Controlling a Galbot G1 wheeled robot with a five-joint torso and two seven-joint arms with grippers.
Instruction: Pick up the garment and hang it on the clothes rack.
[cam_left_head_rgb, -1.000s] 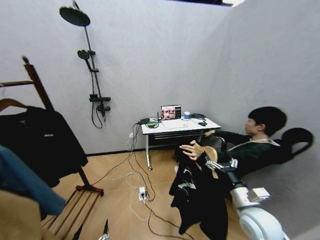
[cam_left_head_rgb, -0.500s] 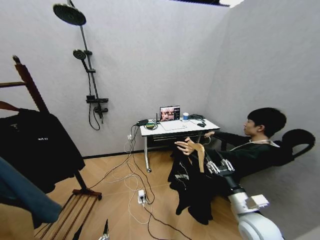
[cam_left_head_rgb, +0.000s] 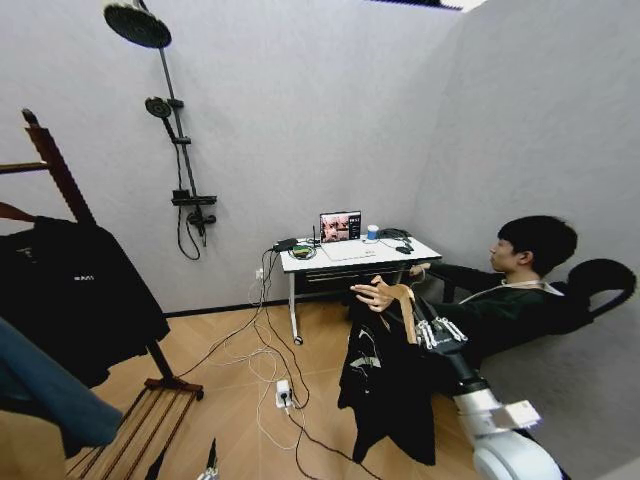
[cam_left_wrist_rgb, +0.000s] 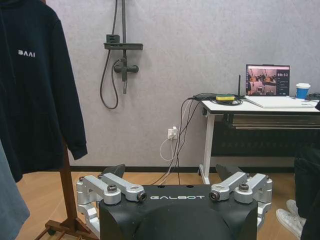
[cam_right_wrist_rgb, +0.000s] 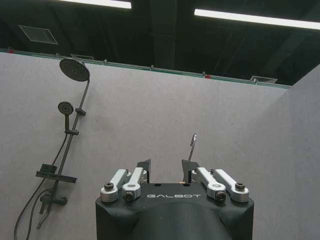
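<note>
Black garment (cam_left_head_rgb: 395, 385) hangs from a light wooden hanger (cam_left_head_rgb: 405, 305) held in a seated person's hand (cam_left_head_rgb: 372, 295), beside the partly open right gripper.
Risk, as I judge it: the limp cloth could slide off the hanger, or the hem could drag over the floor cables (cam_left_head_rgb: 265, 360), since the clothes rack (cam_left_head_rgb: 60, 180) stands well apart across the room. Count: one held garment, one rack already bearing one dark hoodie (cam_left_head_rgb: 75, 300) and something blue, one shower pole (cam_left_head_rgb: 175, 130). The left gripper (cam_left_wrist_rgb: 172, 175) waits low, fingers spread and empty.
</note>
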